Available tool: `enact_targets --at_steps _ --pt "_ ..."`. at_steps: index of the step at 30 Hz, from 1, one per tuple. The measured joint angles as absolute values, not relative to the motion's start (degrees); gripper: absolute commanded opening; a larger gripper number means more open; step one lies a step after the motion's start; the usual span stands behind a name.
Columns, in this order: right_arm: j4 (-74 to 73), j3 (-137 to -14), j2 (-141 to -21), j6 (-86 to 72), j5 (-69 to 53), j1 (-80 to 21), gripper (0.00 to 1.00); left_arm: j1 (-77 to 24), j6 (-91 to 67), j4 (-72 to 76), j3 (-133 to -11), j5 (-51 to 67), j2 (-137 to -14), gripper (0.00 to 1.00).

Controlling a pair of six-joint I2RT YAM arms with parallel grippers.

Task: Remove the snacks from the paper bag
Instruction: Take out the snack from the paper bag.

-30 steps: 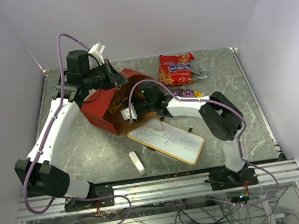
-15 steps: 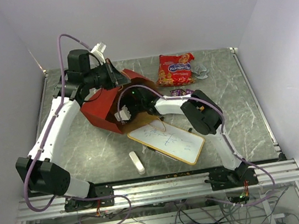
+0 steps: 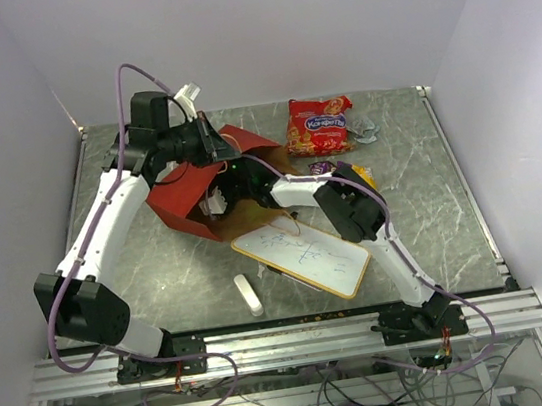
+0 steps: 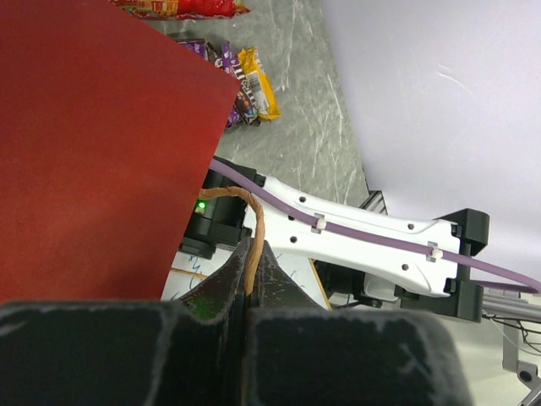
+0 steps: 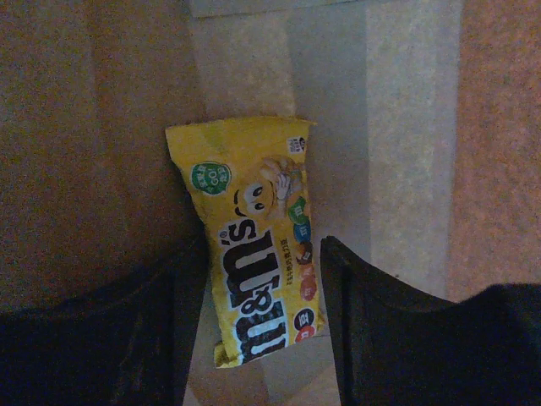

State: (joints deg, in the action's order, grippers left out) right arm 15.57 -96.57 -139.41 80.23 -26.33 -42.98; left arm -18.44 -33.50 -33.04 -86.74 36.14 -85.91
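Note:
The red paper bag lies on its side with its mouth toward the right. My left gripper is shut on its twine handle and holds the upper wall up. My right gripper is inside the bag and open. Its fingers straddle a yellow candy pack that lies on the brown kraft inside, without closing on it. On the table are the red-orange bag, a silvery wrapper, and purple and yellow packs, partly behind my right arm in the top view.
A white whiteboard lies in front of the bag mouth, under my right arm. A small white eraser stick lies near the front edge. Walls stand close on the left, back and right.
My right arm has pushed further left, deeper into the bag. My left gripper has barely moved, still holding the handle.

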Motion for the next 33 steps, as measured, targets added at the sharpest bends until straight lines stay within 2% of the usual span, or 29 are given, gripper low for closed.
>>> enact_targets --at_steps 6,12,17,26,33 --pt "16.49 -100.22 -142.34 80.23 -26.37 -42.85 0.45 -18.94 -32.21 -35.05 -87.35 36.27 -86.02 0.07" --pt "16.36 -100.31 -142.61 80.25 -26.5 -42.39 0.19 -19.11 -31.22 -35.88 -88.97 36.27 -86.15 0.07" --pt "17.1 -100.07 -142.61 79.46 -26.72 -41.52 0.07 -19.11 -31.24 -36.23 -88.97 36.21 -86.15 0.07" --pt "19.22 -96.71 -141.12 79.13 -27.16 -41.23 0.0 -17.76 -32.64 -35.86 -87.9 36.25 -86.08 0.07" --pt "22.83 -84.79 -132.2 75.81 -26.26 -41.71 0.0 -17.1 -32.62 -35.88 -87.9 36.05 -86.06 0.07"
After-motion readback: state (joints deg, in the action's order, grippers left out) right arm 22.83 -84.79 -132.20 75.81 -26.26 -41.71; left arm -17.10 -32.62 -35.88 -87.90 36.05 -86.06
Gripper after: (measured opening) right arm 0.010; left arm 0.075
